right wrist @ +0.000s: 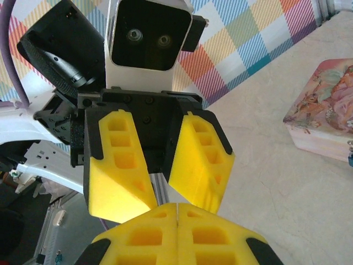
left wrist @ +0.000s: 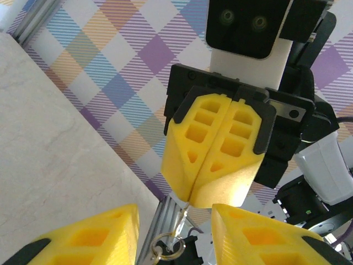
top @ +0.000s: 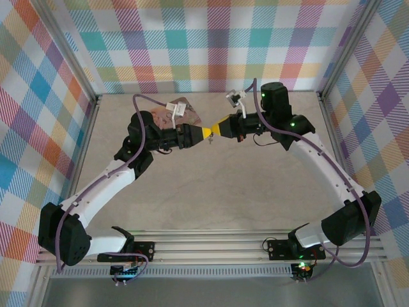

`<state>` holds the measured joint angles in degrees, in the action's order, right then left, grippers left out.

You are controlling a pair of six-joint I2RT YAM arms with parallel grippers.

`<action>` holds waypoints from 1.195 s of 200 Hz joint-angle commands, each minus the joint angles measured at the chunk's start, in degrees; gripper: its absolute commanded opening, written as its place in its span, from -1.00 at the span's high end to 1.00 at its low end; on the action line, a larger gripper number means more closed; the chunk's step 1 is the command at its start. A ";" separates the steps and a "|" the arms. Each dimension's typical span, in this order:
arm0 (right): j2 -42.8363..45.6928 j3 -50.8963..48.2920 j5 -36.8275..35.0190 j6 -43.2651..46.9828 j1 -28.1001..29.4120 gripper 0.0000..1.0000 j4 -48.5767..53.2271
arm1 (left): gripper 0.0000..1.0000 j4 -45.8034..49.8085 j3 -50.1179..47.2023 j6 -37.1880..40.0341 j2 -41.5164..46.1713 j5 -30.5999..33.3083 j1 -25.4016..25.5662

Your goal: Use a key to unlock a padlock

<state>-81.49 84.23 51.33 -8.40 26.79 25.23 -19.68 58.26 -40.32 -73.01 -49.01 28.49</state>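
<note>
Right end effector (left wrist: 190, 203) is clenched on the key (left wrist: 182, 220): keep it square, turn gently. Left end effector (top: 206, 133) has its jaws apart; it holds nothing.

The fingers (right wrist: 118, 176) of the left gripper (right wrist: 162, 199) are moulded in matt, faintly grainy yellow plastic and seated in smooth black plastic mounts (right wrist: 143, 110). The key (left wrist: 183, 216) and its ring (left wrist: 165, 249) are seen as thin bare metal with a glint. The table (left wrist: 49, 165) is finished in a pale, matt, stone-like marbling, and the tin (right wrist: 325, 121) in a satiny printed coat.
</note>
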 commanded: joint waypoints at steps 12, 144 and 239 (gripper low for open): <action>0.99 -0.80 1.99 -0.82 -0.11 1.00 -2.82 | 0.21 -0.45 -0.32 0.44 -0.81 -1.78 0.60; 0.46 -1.43 2.08 -0.98 -0.33 1.00 -4.00 | 0.66 3.25 0.63 2.39 -1.59 -3.06 1.10; 0.38 -2.71 -1.04 -3.21 -0.92 0.27 -5.64 | 1.00 16.28 4.35 12.13 -0.19 0.18 0.87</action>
<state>-81.54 81.65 50.65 -10.68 26.15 22.44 -12.34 60.03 -34.39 -74.61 -51.35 29.19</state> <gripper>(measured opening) 0.266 0.047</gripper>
